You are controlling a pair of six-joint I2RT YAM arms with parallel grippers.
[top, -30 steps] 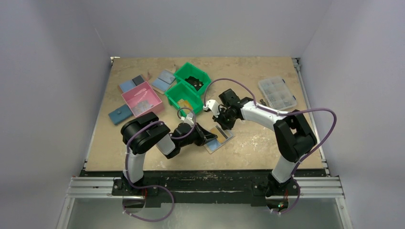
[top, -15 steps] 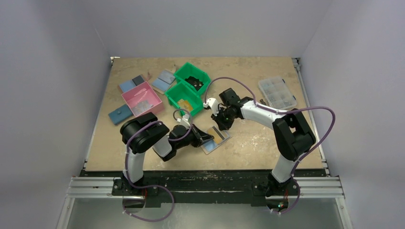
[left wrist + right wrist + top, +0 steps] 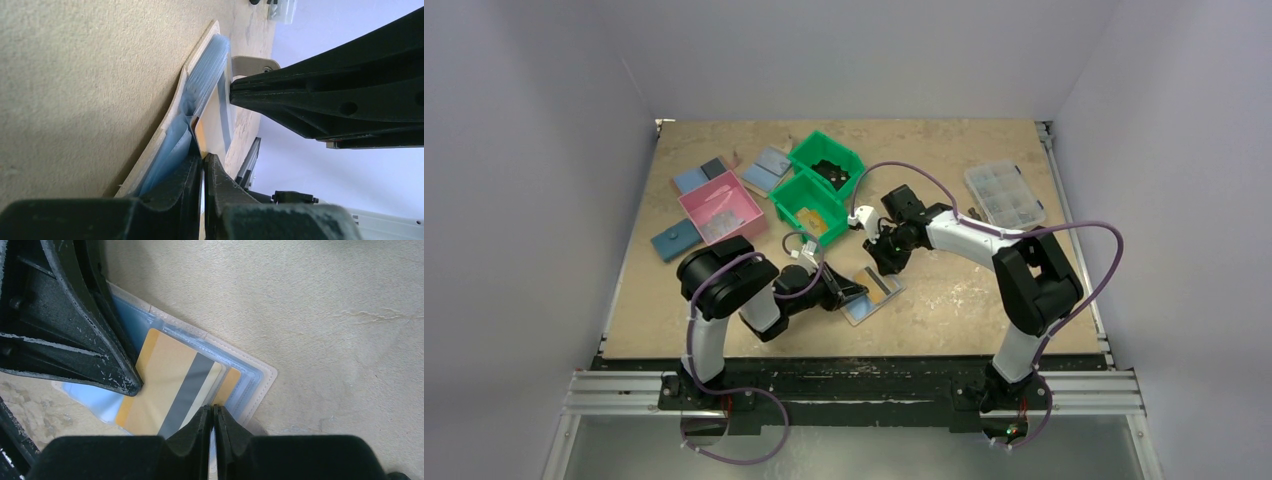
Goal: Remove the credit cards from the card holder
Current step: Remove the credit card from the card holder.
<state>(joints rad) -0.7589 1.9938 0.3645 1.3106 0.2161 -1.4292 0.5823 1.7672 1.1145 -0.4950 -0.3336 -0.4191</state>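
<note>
Seen from above, the card holder (image 3: 864, 306) is laid open and flat on the surface (image 3: 954, 300), between the two arms and well apart from the green bins (image 3: 824, 190) and pink tray (image 3: 721, 207) behind it. The left tool (image 3: 848, 293) is brought in low at its left edge, and the right tool (image 3: 887, 264) is set on it from behind; one is judged to brace while the other draws. In the left wrist view, the left tool (image 3: 204, 159) is seen closed to a hairline slit. The yellow-orange corner of the credit cards (image 3: 199, 131) runs into that slit, so a card appears to be pinched there, beside the holder's light-blue panel. The tip of the right tool (image 3: 234, 93) is pressed against the holder's far end, probably so that sliding is prevented. In the right wrist view, the right tool (image 3: 212, 412) is shown closed but for a thin gap, its tip planted at the lower edge of the cards; whether anything is caught in it cannot be told. A yellow-orange card with a grey stripe appears partly drawn from the clear sleeves, slanted towards the left tool (image 3: 131, 386), with a second orange card beneath it.
</note>
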